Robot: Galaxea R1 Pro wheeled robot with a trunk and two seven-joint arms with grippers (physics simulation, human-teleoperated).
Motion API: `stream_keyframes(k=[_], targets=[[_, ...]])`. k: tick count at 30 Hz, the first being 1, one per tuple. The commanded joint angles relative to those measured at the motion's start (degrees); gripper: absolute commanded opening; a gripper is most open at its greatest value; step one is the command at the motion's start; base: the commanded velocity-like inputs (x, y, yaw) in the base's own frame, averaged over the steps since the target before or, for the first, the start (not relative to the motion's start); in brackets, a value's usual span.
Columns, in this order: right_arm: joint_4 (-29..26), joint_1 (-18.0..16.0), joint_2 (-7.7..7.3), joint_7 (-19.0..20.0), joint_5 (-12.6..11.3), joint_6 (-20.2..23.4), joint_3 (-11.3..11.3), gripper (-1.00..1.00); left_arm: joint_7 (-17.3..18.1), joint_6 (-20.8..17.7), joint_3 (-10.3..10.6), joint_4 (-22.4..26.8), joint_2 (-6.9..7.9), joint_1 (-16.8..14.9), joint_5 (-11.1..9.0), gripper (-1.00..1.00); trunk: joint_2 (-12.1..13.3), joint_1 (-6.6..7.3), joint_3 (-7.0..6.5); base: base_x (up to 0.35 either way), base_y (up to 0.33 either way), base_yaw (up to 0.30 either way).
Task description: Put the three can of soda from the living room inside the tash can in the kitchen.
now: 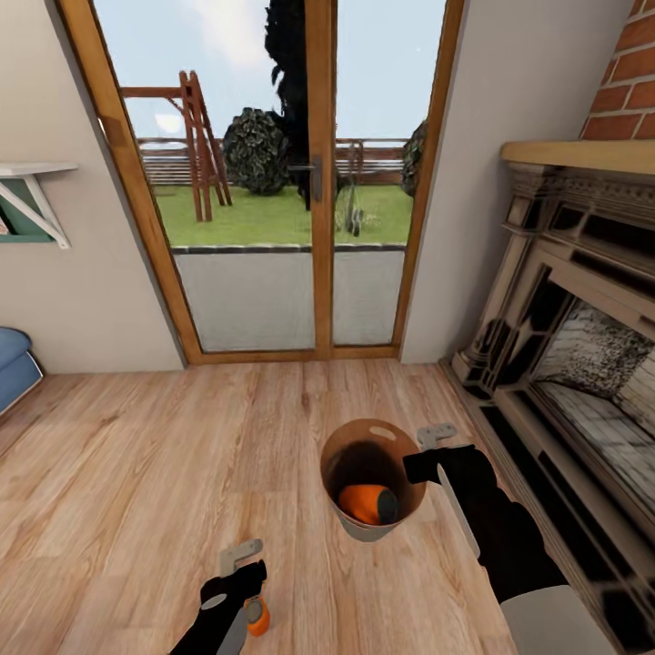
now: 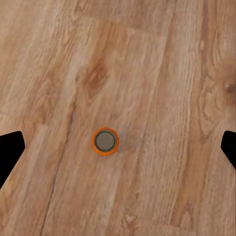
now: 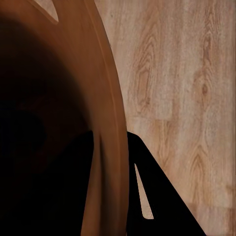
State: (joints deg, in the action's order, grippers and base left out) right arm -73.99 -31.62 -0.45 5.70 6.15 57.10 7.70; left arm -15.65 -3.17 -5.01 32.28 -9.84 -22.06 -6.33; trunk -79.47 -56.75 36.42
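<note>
One orange can of soda [image 1: 258,619] stands upright on the plank floor, seen from straight above with its grey top [image 2: 105,141] in the left wrist view. My left gripper [image 1: 238,564] [image 2: 122,141] hovers over it, open, fingers wide on either side and not touching. A second can of soda [image 1: 364,503] lies on its side inside the tash can [image 1: 364,532], a grey bin with a coppery inside. My right gripper [image 1: 424,455] [image 3: 110,162] is shut on the bin's rim, its wall [image 3: 105,98] between the fingers.
This is the living room. Wood-framed glass doors [image 1: 318,182] are straight ahead, the brick fireplace [image 1: 582,346] runs along the right, and a blue sofa corner [image 1: 14,364] shows at the left edge. Open plank floor [image 1: 136,473] lies left of the bin.
</note>
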Motion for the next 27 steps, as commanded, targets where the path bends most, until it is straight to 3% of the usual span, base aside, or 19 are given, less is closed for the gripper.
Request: stream_keyframes(k=[1,17,27], targets=[[0.0,0.0,0.01,0.2,-1.1,0.0,0.0,-1.0,0.0,0.0,0.0,0.0,0.0,0.0,0.0,1.0,0.0,0.0,-0.01,0.238,0.0,0.0],[0.0,0.0,0.04,0.2,-1.1,0.0,0.1,-1.0,0.1,0.0,-0.2,0.1,0.15,0.0,0.0,1.0,0.0,0.0,-0.01,0.262,0.0,0.0],[0.0,0.0,0.09,0.2,-1.1,0.0,0.1,-1.0,0.1,0.1,-0.2,0.1,0.17,0.0,0.0,1.0,0.0,0.0,0.2,0.07,0.0,0.0]])
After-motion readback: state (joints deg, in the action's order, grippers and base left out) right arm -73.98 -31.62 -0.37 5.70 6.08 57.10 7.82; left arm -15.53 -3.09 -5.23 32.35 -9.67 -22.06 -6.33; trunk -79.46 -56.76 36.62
